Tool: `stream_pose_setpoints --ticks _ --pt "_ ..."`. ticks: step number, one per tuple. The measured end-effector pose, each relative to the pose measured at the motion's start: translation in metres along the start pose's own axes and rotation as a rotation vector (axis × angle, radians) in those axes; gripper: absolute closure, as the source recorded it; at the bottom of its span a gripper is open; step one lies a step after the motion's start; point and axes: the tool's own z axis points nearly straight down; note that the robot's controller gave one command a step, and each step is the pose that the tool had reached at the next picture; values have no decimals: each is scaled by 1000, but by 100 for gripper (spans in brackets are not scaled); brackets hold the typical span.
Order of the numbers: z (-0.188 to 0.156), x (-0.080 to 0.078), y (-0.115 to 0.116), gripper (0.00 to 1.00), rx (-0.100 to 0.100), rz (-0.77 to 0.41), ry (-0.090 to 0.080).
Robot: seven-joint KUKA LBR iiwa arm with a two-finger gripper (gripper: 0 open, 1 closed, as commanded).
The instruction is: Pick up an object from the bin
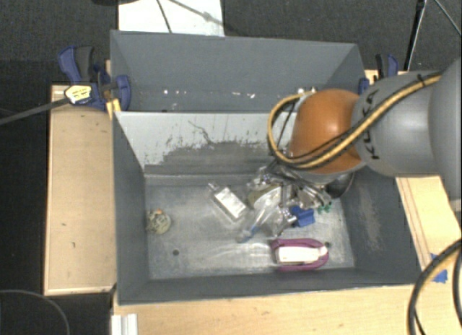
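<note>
Sitting low by a clear wrapper (263, 211) and blue piece (303, 217), the jaws conceal whether they're spread.

The bin (130, 203) is seen in grey, streaked with pale scratches. A white case (298, 253) is rimmed in purple. Just behind it a blue piece (303, 217) is seen, to its left a silver-white packet (228, 202), and far to its left a tan lump (158, 221). Behind the case, an orange cover (325, 128) is crossed by a yellow-and-black cable (272, 130).

The matt metal bin (189, 234) is scuffed, the orange cover (325, 128) glossy, the clear plastic wrapper (262, 216) crinkled.
</note>
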Motion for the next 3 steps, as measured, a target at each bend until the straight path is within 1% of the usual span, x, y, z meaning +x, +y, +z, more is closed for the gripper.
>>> stream_pose_setpoints --ticks 1,2,3 --pt "-28 -3 -41 0 2 -79 6" --pt "-27 -5 -11 0 -4 -226 12" --pt "1 -1 -21 0 -3 -223 3"
